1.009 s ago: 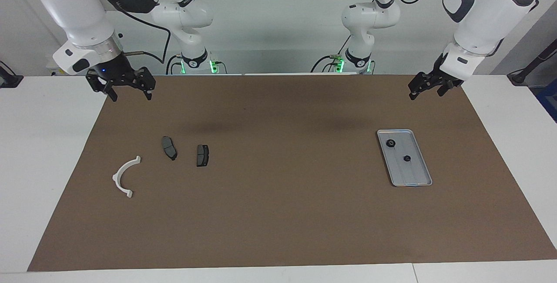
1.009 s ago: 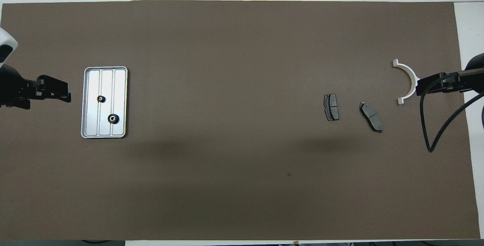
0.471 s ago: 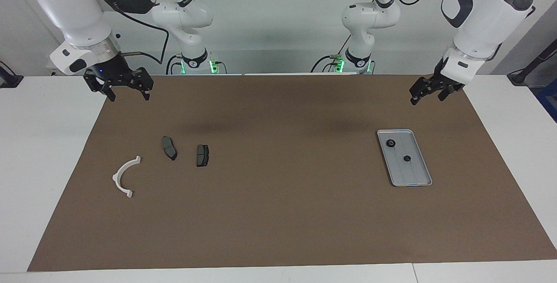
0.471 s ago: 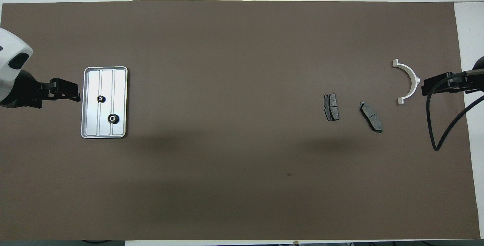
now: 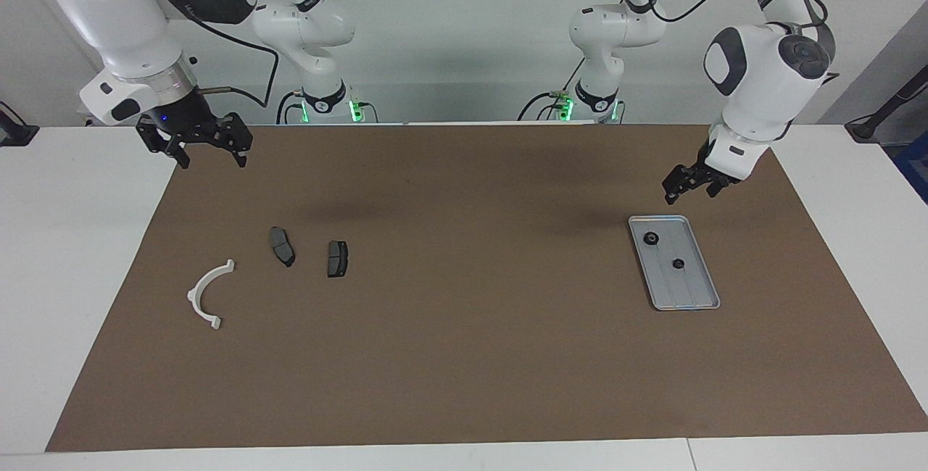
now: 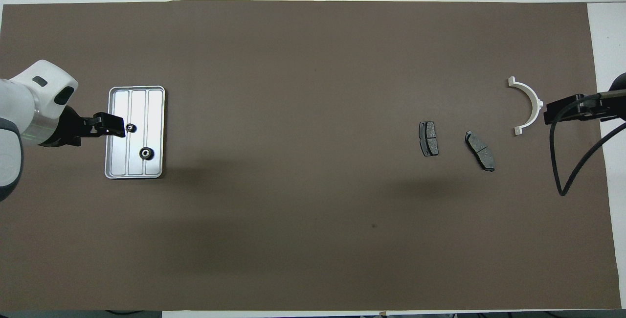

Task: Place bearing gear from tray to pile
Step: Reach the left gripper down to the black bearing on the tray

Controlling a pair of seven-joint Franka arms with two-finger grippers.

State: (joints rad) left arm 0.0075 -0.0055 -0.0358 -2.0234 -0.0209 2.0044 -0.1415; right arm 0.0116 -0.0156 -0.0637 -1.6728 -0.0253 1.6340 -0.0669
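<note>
Even, bright overhead light, diffuse; both views sharp edge to edge, no blur seen; soft broad shadows of the arms lie on the brown mat [image 5: 464, 355], two dark smudges nearer the robots' side; tray [image 6: 155, 112] shows pale glare off its metal; green indicator glow at the arm bases; straight edges, little distortion.

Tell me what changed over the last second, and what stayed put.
The left hand came down and in from the table's edge until it hangs over the tray, open and empty. The right hand shifted only slightly, open, waiting high over the white bracket's end of the mat. Nothing was gripped or released. Both gears lie in the tray; the white bracket and two brake pads stayed put.
</note>
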